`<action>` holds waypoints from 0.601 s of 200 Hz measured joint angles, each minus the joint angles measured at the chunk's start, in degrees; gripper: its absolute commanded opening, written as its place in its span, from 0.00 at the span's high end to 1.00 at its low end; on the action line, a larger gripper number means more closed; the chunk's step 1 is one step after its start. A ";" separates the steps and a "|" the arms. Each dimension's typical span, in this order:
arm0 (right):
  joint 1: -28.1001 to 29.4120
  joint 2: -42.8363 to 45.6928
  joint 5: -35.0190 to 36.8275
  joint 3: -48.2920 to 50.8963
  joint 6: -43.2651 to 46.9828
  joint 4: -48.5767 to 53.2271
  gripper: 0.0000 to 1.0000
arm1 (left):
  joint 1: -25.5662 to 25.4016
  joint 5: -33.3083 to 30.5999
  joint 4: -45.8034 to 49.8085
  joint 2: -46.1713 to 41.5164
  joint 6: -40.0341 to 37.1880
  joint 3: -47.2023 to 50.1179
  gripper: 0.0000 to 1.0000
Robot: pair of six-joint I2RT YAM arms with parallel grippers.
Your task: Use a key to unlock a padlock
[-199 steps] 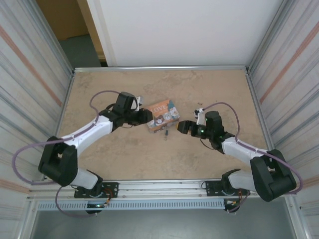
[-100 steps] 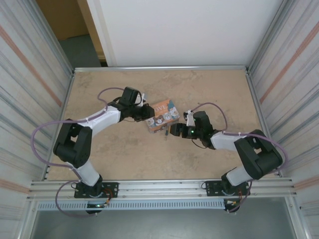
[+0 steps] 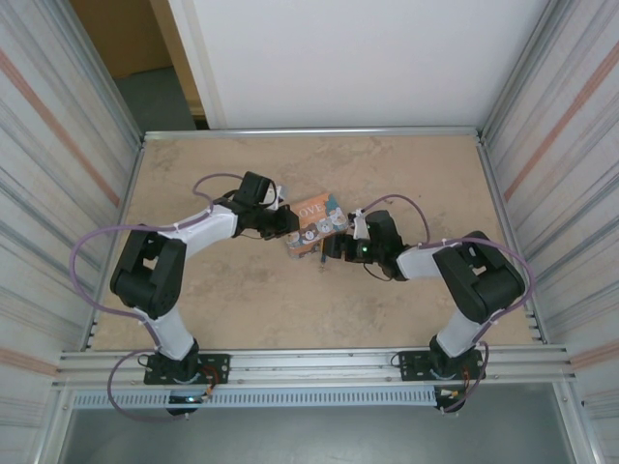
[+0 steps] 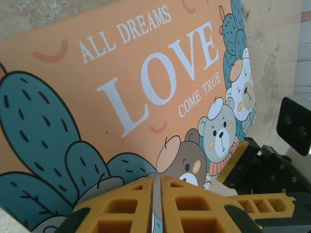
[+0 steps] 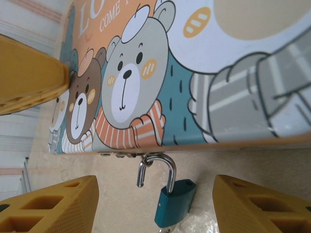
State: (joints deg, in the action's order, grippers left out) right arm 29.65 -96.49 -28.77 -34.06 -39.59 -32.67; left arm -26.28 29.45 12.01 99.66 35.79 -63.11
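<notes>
One tin (image 3: pixel 311 220) lies near the middle of the table (image 3: pixel 242 300), and the two arms reach in to it from either side. Its orange lid reads ALL DREAMS LOVE COME TRUE and carries four bears (image 4: pixel 218 136) in a row, white, brown, grey and white, beside a teal cactus (image 4: pixel 39 121). One padlock (image 5: pixel 174 203), small and blue, sits at the tin's edge on the side of the arm bases, its body tilted on the table just beside the tin. Its single shackle (image 5: pixel 167 167) is hooked through a small fitting under the tin's rim. One leg runs into the body, and the other ends in the air, clear of the body. The left gripper (image 4: pixel 153 196) is at the tin's left edge by the brown bear. Its two fingers (image 4: pixel 121 208) are drawn together to a hairline slit, and I cannot tell whether anything thin is pinched there. The right gripper (image 5: pixel 155 191) is low at the padlock, its two fingers (image 5: pixel 53 204) spread wide, one on each side of the padlock. Neither finger touches the padlock, and the gripper holds nothing.
</notes>
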 measured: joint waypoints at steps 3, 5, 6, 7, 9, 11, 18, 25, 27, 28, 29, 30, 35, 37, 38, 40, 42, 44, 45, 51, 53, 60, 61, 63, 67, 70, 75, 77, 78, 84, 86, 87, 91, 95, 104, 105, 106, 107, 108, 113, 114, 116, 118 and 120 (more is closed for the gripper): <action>0.04 -0.22 -0.02 -0.11 0.00 -0.15 0.38 | 0.00 0.00 0.00 0.00 0.00 0.00 0.89; 0.02 -0.33 -0.02 -0.15 0.00 -0.28 0.38 | 0.00 0.00 -0.02 0.00 0.00 0.00 0.89; 0.02 -0.37 0.00 -0.17 0.00 -0.33 0.38 | 0.00 0.00 -0.02 0.00 0.00 0.00 0.89; 0.02 -0.42 0.00 -0.20 0.00 -0.35 0.38 | 0.00 0.00 0.00 0.00 0.00 0.00 0.89; 0.04 -0.59 -0.02 -0.24 0.00 -0.42 0.38 | 0.00 0.00 0.00 0.00 0.00 0.00 0.89; 0.09 -0.70 -0.04 -0.33 0.00 -0.50 0.39 | 0.00 0.00 -0.02 0.00 0.00 0.00 0.89; 0.28 -1.09 -0.07 -0.46 0.00 -0.76 0.39 | 0.00 0.00 -0.02 0.00 0.00 0.00 0.89; 0.37 -1.49 -0.07 -0.66 0.00 -0.98 0.39 | 0.00 0.00 0.00 0.02 0.00 0.00 0.90; 0.39 -1.62 -0.04 -0.68 0.00 -1.05 0.39 | 0.00 0.00 0.00 0.02 0.00 0.00 0.90; 0.42 -1.73 -0.07 -0.72 0.00 -1.18 0.39 | 0.00 0.00 0.00 0.02 0.00 0.00 0.90; 0.42 -1.77 -0.09 -0.74 0.00 -1.25 0.39 | 0.00 0.00 -0.02 0.02 0.00 0.00 0.90; 0.44 -1.84 -0.13 -0.76 0.02 -1.31 0.39 | 0.00 0.02 0.00 0.02 0.00 0.00 0.90; 0.55 -2.10 -0.11 -0.85 0.00 -1.53 0.39 | 0.00 0.02 0.00 0.02 0.00 0.00 0.90; 0.61 -2.19 -0.13 -0.87 0.00 -1.64 0.39 | 0.00 0.02 0.00 0.04 0.00 0.00 0.91; 0.63 -2.21 -0.13 -0.87 0.00 -1.66 0.39 | 0.00 0.02 0.00 0.04 0.00 0.00 0.91; 0.68 -2.29 -0.09 -0.90 0.00 -1.75 0.39 | 0.00 0.02 0.00 0.04 0.00 0.00 0.91; 0.70 -2.40 -0.13 -0.94 0.00 -1.86 0.39 | 0.00 0.02 0.00 0.04 0.00 0.00 0.91; 0.76 -2.49 -0.15 -0.94 0.00 -1.92 0.39 | 0.00 0.04 0.00 0.07 0.00 0.00 0.91; 0.79 -2.51 -0.15 -0.94 0.00 -1.97 0.39 | 0.00 0.04 0.00 0.07 -0.02 0.00 0.91; 0.94 -2.73 -0.20 -0.98 0.00 -2.19 0.39 | 0.00 0.04 0.00 0.11 0.00 0.00 0.91; 0.98 -2.75 -0.20 -0.98 0.00 -2.27 0.39 | 0.00 0.04 -0.02 0.11 0.00 0.00 0.91; 1.16 -3.02 -0.20 -0.98 0.00 -2.60 0.40 | 0.00 0.04 -0.02 0.11 0.00 0.00 0.91; 1.16 -3.04 -0.20 -0.98 0.00 -2.62 0.40 | 0.00 0.04 -0.02 0.13 0.00 0.00 0.91; 1.18 -3.15 -0.22 -0.98 0.00 -2.80 0.40 | 0.00 0.04 -0.02 0.13 0.00 0.00 0.91; 1.22 -3.28 -0.22 -0.98 0.00 -2.97 0.40 | 0.00 0.07 -0.02 0.13 0.00 0.00 0.91; 1.27 -3.41 -0.22 -0.98 0.00 -3.17 0.40 | 0.00 0.09 -0.02 0.13 0.00 0.02 0.92; 1.27 -3.67 -0.24 -0.98 0.00 -3.45 0.41 | 0.00 0.11 -0.02 0.17 0.00 0.00 0.92; 1.27 -3.78 -0.24 -0.98 0.00 -3.58 0.41 | 0.00 0.11 -0.02 0.17 -0.02 0.02 0.92; 1.29 -3.82 -0.24 -0.98 -0.02 -3.63 0.41 | 0.00 0.11 -0.02 0.20 0.00 0.02 0.92; 1.46 -4.13 -0.22 -0.98 -0.02 -3.91 0.42 | 0.00 0.13 -0.04 0.22 0.00 0.00 0.92; 1.49 -4.24 -0.24 -0.98 -0.02 -4.02 0.42 | 0.00 0.15 -0.04 0.22 0.00 0.00 0.92; 1.49 -4.28 -0.26 -0.98 -0.02 -4.07 0.42 | 0.00 0.15 -0.04 0.22 -0.02 0.02 0.92; 1.53 -4.48 -0.24 -0.98 -0.02 -4.33 0.42 | 0.00 0.15 -0.04 0.22 0.00 0.00 0.92; 1.53 -4.68 -0.26 -0.98 -0.04 -4.52 0.43 | 0.00 0.15 -0.04 0.22 0.00 0.02 0.92; 1.60 -4.87 -0.26 -0.98 -0.04 -4.87 0.45 | 0.00 0.15 -0.04 0.24 0.00 0.02 0.92; 1.60 -4.90 -0.26 -0.98 -0.04 -4.87 0.45 | 0.00 0.15 -0.04 0.24 0.00 0.02 0.92; 1.60 -4.92 -0.24 -0.98 -0.04 -4.90 0.45 | 0.00 0.15 -0.04 0.22 0.00 0.02 0.92; 1.60 -4.92 -0.26 -0.98 -0.04 -4.90 0.45 | 0.00 0.15 -0.02 0.24 0.00 0.02 0.92; 1.62 -4.94 -0.26 -0.98 -0.02 -4.92 0.45 | 0.00 0.15 -0.04 0.24 0.00 0.02 0.92; 1.64 -4.98 -0.24 -0.98 -0.04 -5.16 0.47 | 0.00 0.15 -0.04 0.24 0.00 0.02 0.92; 1.64 -4.98 -0.26 -0.98 -0.02 -5.20 0.47 | 0.00 0.15 -0.04 0.24 0.00 0.02 0.92; 1.64 -5.01 -0.31 -0.98 -0.02 -5.35 0.47 | 0.00 0.15 -0.04 0.24 0.00 0.02 0.92; 1.64 -5.03 -0.37 -0.98 -0.04 -5.42 0.47 | 0.00 0.15 -0.04 0.24 0.00 0.02 0.92; 1.66 -5.05 -0.44 -0.98 -0.04 -5.49 0.47 | 0.00 0.15 -0.04 0.24 0.00 0.02 0.93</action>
State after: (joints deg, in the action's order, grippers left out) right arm 31.31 -101.54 -29.21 -35.05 -39.64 -38.15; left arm -26.28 29.61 11.97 99.90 35.79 -63.09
